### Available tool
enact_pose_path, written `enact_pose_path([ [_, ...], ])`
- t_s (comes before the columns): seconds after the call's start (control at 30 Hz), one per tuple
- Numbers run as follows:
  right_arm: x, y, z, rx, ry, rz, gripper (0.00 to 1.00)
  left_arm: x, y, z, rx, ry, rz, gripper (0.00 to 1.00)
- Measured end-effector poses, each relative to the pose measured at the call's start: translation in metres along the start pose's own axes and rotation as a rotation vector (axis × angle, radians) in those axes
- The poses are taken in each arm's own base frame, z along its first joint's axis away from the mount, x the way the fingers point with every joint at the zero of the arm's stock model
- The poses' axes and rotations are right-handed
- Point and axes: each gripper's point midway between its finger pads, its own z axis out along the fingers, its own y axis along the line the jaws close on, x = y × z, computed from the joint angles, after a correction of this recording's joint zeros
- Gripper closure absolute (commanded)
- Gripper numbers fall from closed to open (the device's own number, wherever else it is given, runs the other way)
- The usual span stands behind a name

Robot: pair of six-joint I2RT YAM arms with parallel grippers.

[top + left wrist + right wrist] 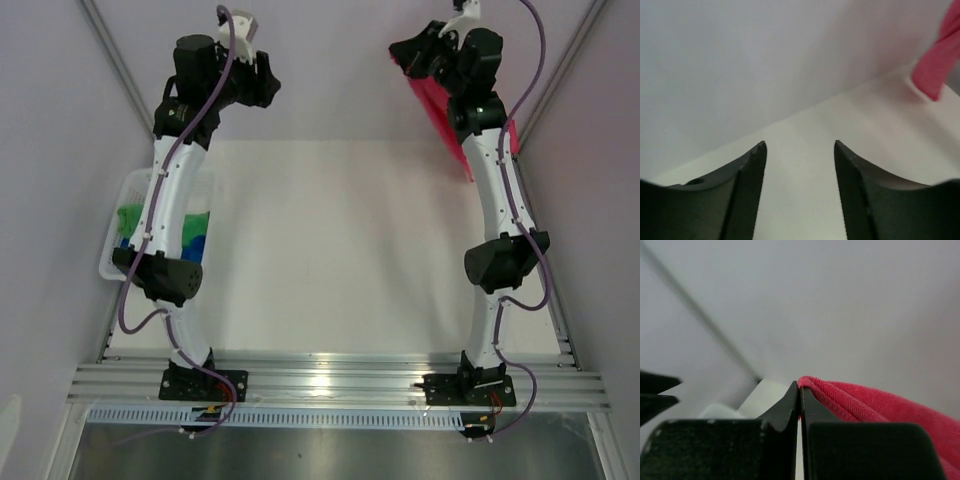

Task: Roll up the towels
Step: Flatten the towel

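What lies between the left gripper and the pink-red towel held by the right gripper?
Nothing: in the top external view the stretch from left gripper to pink-red towel is bare.

Left arm (pixel 168 195): reaching from its near base up the left side, with the elbow bending low and the wrist ending far left.
Left gripper (pixel 800 146): pointing toward the far wall, with its fingers standing wide apart and gripping nothing.
Right arm (pixel 495 190): stretching from its near base toward the far right.
Right gripper (pixel 800 389): pressing its fingers together, pinching the edge of the red towel (pixel 865 407).
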Motion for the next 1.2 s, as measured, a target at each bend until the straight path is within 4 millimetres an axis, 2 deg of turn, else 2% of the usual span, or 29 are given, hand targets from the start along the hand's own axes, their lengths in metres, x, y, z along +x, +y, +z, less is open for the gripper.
enact_pose_path([
  [0.07,0.017,0.035,-0.004,-0.107,0.085,0.02,1.0,0.012,-0.015,-0.009,0.052,0.045,0.01,0.3],
  [0.13,0.03,0.072,-0.016,-0.216,0.168,0.002,1.0,0.013,-0.021,-0.023,0.078,0.061,0.02,0.25],
  [0.17,0.039,0.086,-0.025,-0.249,0.211,-0.004,1.0,0.011,-0.022,-0.033,0.079,0.063,0.027,0.24],
  [0.2,0.051,0.106,-0.041,-0.292,0.27,-0.014,1.0,0.007,-0.023,-0.044,0.082,0.059,0.034,0.24],
  [0.23,0.065,0.117,-0.057,-0.315,0.315,-0.018,1.0,0.004,-0.024,-0.053,0.083,0.053,0.042,0.23],
  [0.3,0.106,0.151,-0.119,-0.378,0.439,0.012,1.0,-0.007,-0.028,-0.078,0.087,0.028,0.07,0.23],
  [0.37,0.152,0.172,-0.191,-0.434,0.555,0.053,1.0,-0.016,-0.033,-0.101,0.098,0.004,0.105,0.22],
  [0.4,0.169,0.174,-0.223,-0.436,0.597,0.069,1.0,-0.019,-0.038,-0.11,0.115,-0.006,0.122,0.21],
  [0.43,0.184,0.169,-0.246,-0.418,0.626,0.08,1.0,-0.02,-0.042,-0.117,0.136,-0.012,0.143,0.21],
  [0.5,0.222,0.144,-0.278,-0.329,0.688,0.11,1.0,-0.011,-0.051,-0.126,0.174,0.005,0.168,0.21],
  [0.6,0.303,0.098,-0.327,-0.131,0.88,0.203,1.0,0.025,-0.064,-0.123,0.238,0.092,0.205,0.23],
  [0.67,0.36,0.068,-0.37,0.037,1.061,0.276,1.0,0.07,-0.078,-0.111,0.298,0.201,0.237,0.24],
  [0.73,0.393,0.052,-0.41,0.173,1.192,0.334,1.0,0.123,-0.098,-0.103,0.364,0.324,0.269,0.26],
  [0.8,0.406,0.045,-0.429,0.254,1.251,0.374,1.0,0.177,-0.122,-0.099,0.447,0.447,0.307,0.27],
  [0.87,0.41,0.042,-0.431,0.302,1.258,0.397,1.0,0.23,-0.148,-0.106,0.541,0.57,0.348,0.3],
  [0.93,0.412,0.04,-0.427,0.325,1.245,0.412,1.0,0.27,-0.17,-0.115,0.629,0.653,0.399,0.31],
  [1.0,0.413,0.039,-0.424,0.332,1.228,0.425,1.0,0.298,-0.185,-0.125,0.705,0.719,0.445,0.37],
  [1.07,0.416,0.038,-0.425,0.344,1.223,0.433,1.0,0.322,-0.195,-0.135,0.786,0.768,0.498,0.36],
  [1.2,0.42,0.036,-0.426,0.355,1.213,0.447,1.0,0.356,-0.19,-0.158,0.897,0.848,0.607,0.32],
])
